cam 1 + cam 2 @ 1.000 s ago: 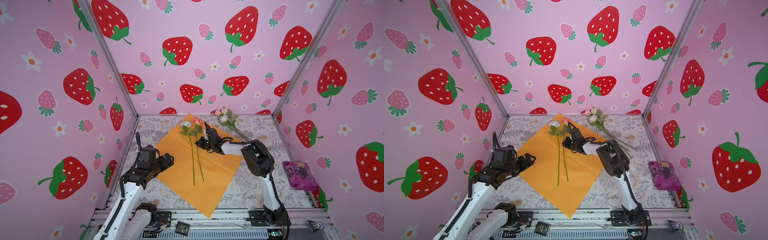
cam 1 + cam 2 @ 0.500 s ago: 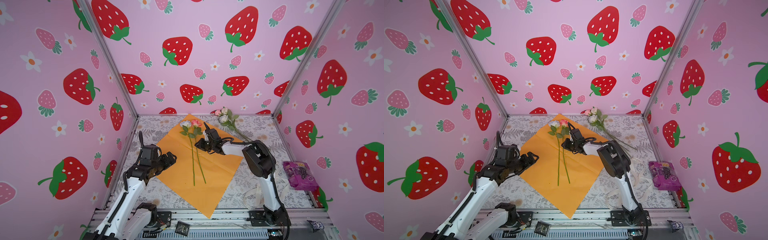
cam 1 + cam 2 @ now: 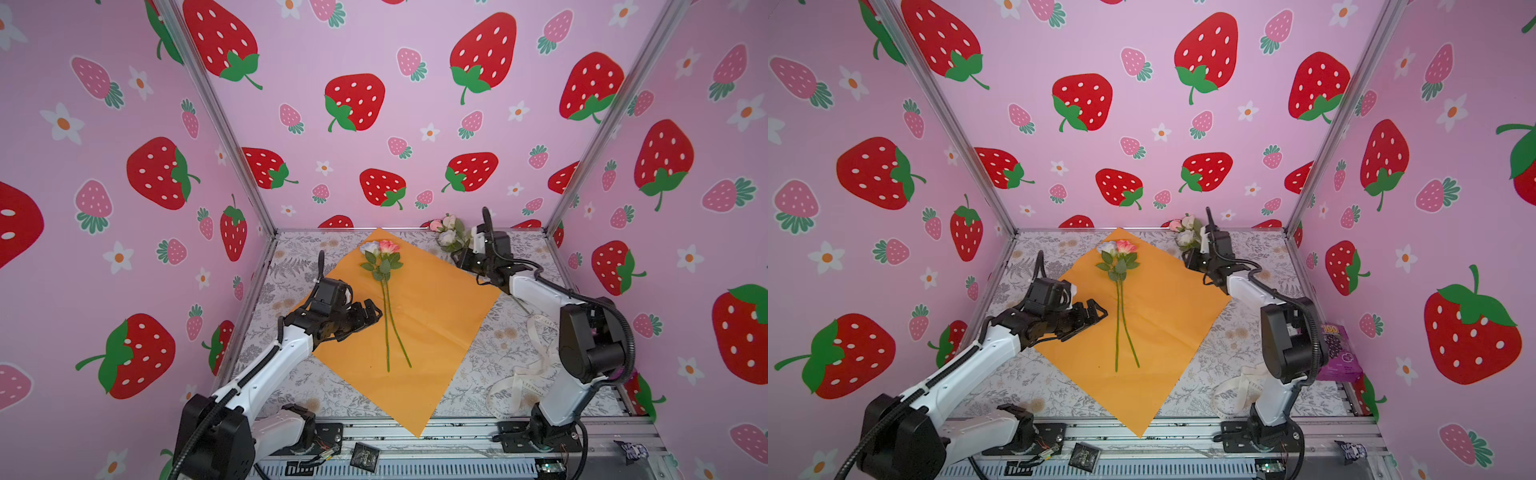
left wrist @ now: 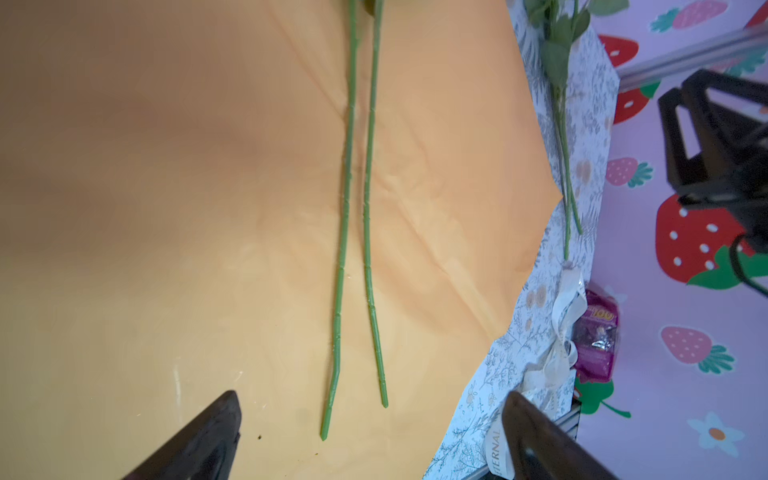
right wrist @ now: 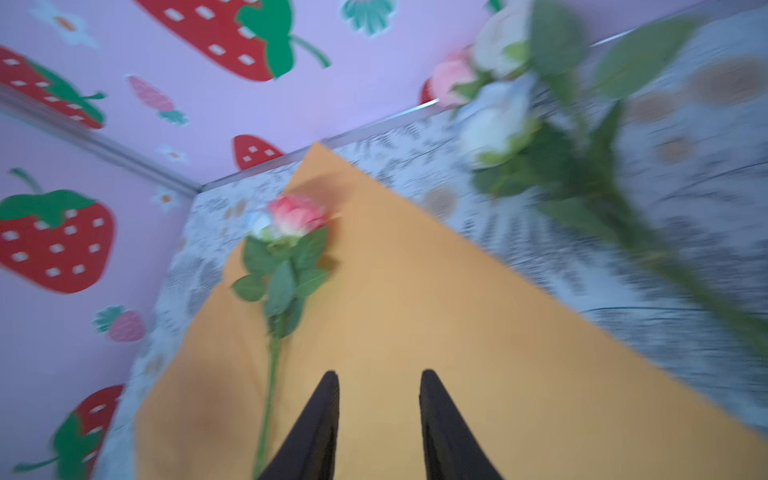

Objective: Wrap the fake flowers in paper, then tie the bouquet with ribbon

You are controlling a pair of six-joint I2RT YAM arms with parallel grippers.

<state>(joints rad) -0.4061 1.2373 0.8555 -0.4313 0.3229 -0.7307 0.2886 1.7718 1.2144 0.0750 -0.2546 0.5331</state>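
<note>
**Left gripper** [image 3: 371, 309]: positioned low over the left corner of the orange sheet [image 3: 436, 299]. The left wrist view shows its fingers [image 4: 208, 436] spread wide, with the sheet and the flowers' cut stem ends in view between them. Whether they touch the sheet cannot be told.

**Two flowers** [image 3: 384, 266]: lying flat near the middle of the orange sheet, heads toward its far corner. The stems lie side by side and part slightly at the cut ends. The left wrist view shows them only from the leaves down. The right wrist view, blurred, shows the pink head and the leaves.

**Bunch of flowers** [image 3: 449, 237]: lying on the worktop [image 3: 291, 266] just off the sheet's far right edge. Its stems run beside that edge.

**Right gripper** [image 3: 460, 261]: just off the sheet's far right edge, next to the bunch. Only the right wrist view shows its fingers [image 5: 316, 424] clearly. They are parted by a moderate gap, empty, and point over the sheet.

**Ribbon** [image 3: 519, 382]: cream, heaped on the worktop off the sheet's near right edge.

**Purple packet** [image 3: 1339, 353]: well to the right of the sheet, near the side wall. It shows plainly in a top view and in the left wrist view.
</note>
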